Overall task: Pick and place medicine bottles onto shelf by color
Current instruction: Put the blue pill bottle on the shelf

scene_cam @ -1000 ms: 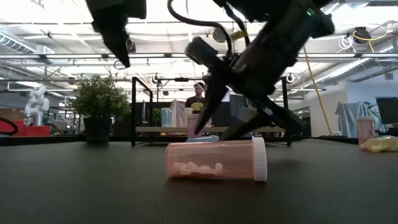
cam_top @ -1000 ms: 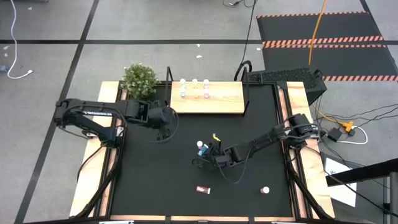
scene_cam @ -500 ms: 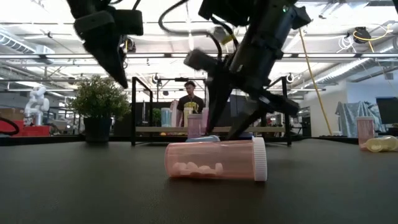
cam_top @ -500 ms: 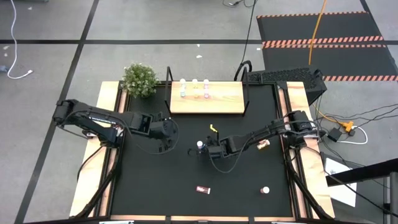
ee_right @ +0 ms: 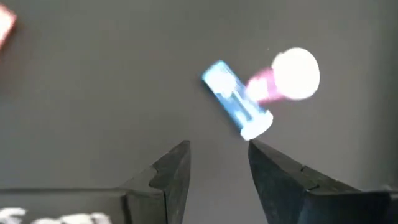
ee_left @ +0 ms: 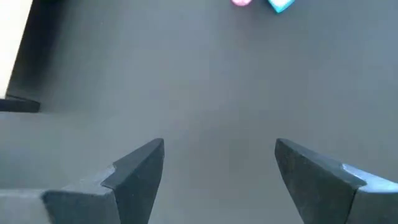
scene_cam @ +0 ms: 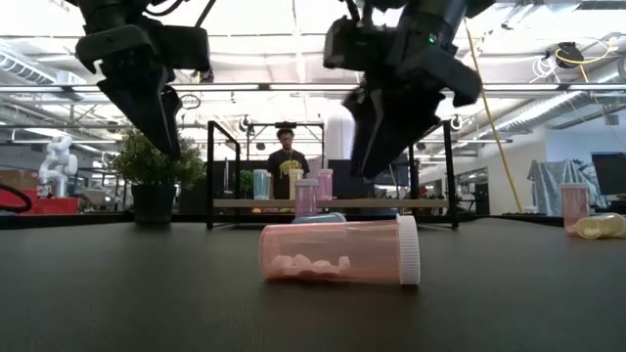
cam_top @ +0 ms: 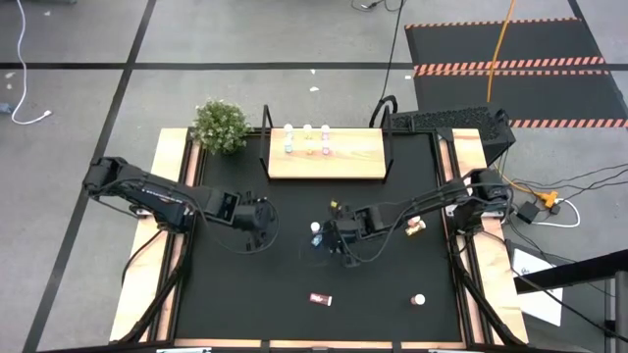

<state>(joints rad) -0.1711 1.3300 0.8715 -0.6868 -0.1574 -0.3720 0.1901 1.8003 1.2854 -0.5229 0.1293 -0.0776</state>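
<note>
A blue bottle (ee_right: 237, 106) lies on its side on the dark surface (cam_top: 245, 284), touching an upright maroon-pink bottle (ee_right: 287, 78), near mid-surface in front of the shelf (cam_top: 327, 157). The right hand (ee_right: 217, 168) hovers over them, fingers partly spread and pinching nothing (the reach-to-grasp step, apparently). Next it must lower and straddle one bottle only. The left hand (ee_left: 217, 171) waits, spread wide.

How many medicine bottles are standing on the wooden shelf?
3. They stand in a row along the back edge of the shelf: a blue bottle, a yellow bottle beside it, then a pink bottle. None appears hidden.
</note>
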